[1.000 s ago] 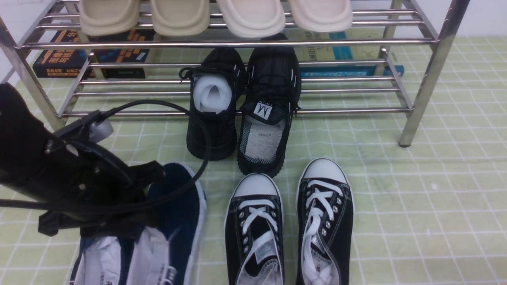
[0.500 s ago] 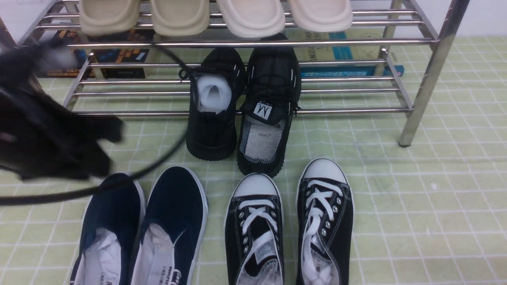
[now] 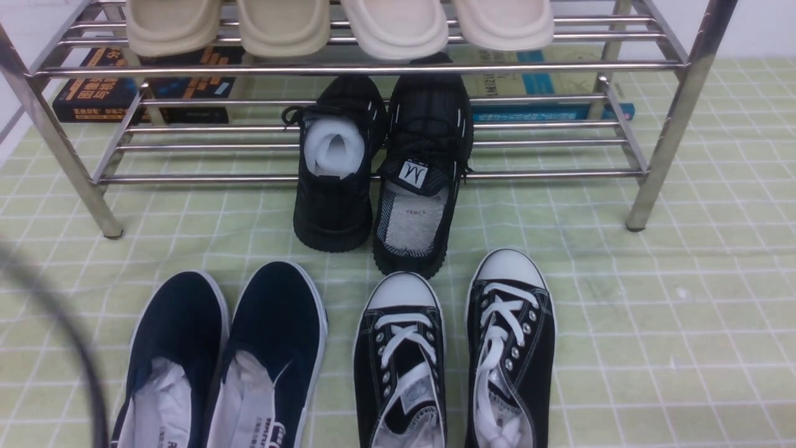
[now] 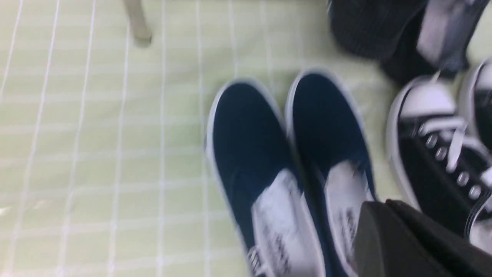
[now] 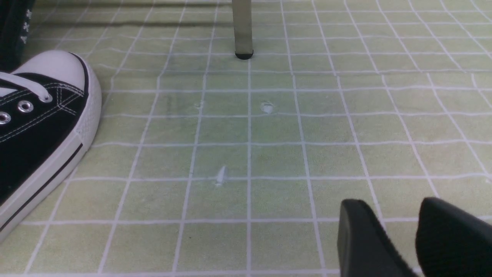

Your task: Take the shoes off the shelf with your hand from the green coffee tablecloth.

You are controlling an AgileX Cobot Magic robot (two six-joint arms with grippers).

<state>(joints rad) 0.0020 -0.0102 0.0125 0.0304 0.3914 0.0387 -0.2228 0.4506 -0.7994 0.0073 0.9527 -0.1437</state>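
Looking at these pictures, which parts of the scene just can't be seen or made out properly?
- Navy shoes: heels cut off by the front view's lower edge; sole lettering smeared by motion blur in the left wrist view.
- Left gripper: only one dark corner shows; open or shut is unclear.
- Right gripper: fingers partly cut off by the frame edge.
- Books: titles too small, crossed by shelf bars.

Bare green tablecloth lies right of the lace-up sneakers; mesh shoes crowd the shelf middle.

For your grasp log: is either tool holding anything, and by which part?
Nothing is held. The navy slip-on shoes lie free on the green tablecloth; the right tool is empty.
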